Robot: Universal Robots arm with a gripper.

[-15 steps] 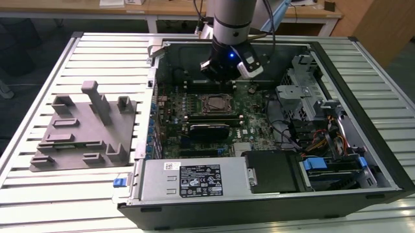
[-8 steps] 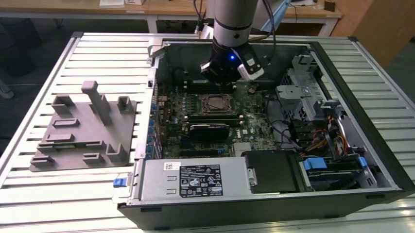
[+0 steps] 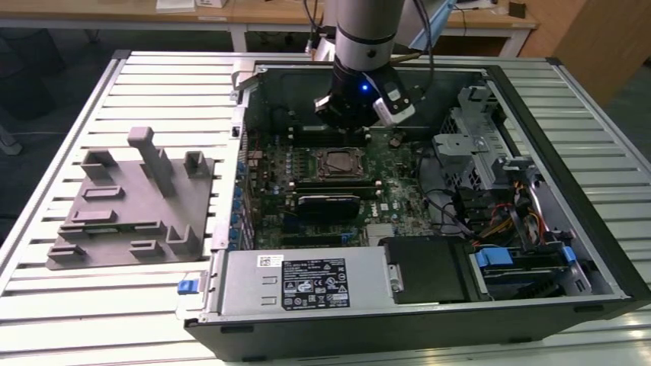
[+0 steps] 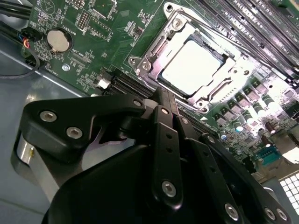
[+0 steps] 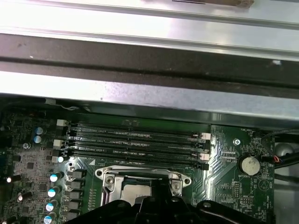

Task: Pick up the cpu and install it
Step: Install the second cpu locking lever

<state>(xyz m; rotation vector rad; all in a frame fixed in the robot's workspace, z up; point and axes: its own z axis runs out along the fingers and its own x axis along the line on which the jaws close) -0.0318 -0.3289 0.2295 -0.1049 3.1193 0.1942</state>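
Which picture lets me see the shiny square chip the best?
The second wrist view: the cpu sits in its socket, its whole pale top showing. In the first wrist view the hand covers part of the chip. In the exterior view it is a tiny square inside the computer case.

Our arm comes straight down from above into the far half of the open computer case, its grey wrist upright and a blue light glowing on the black section below it. Our hand hangs just above the motherboard, on the far side of the socket in the exterior view. In the second wrist view our black fingers are pressed together, nothing between them.
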